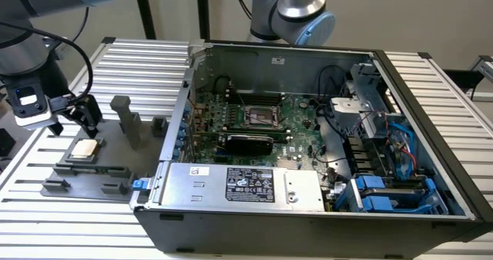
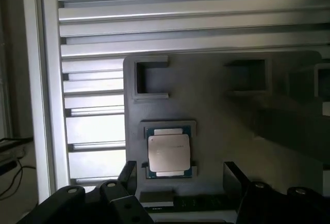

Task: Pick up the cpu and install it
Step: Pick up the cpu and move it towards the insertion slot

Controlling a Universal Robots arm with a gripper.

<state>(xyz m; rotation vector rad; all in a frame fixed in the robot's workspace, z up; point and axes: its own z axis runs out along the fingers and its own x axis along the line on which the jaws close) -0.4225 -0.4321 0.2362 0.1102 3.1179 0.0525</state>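
The cpu [image 1: 83, 149] is a small square chip with a pale metal top, lying flat in a recess of the grey fixture plate [image 1: 115, 156] at the exterior view's left. My gripper [image 1: 75, 132] hangs just above it, open, with one dark finger on each side and nothing between them. In the wrist view the cpu [image 2: 168, 152] sits in its framed seat on the fixture plate [image 2: 232, 110], and my gripper [image 2: 180, 177] stands open, its fingertips [image 2: 129, 172] apart from the chip. The motherboard socket [image 1: 260, 117] lies inside the open computer case [image 1: 431, 127].
Grey upright blocks [image 1: 127, 121] stand on the fixture plate close to my gripper. The case's metal wall [image 1: 185, 98] rises between fixture and motherboard. A power supply [image 1: 239, 185] and blue drive bays [image 1: 385, 193] fill the case's front. A second arm [image 1: 297, 11] stands behind. Slatted aluminium table [image 1: 138, 58].
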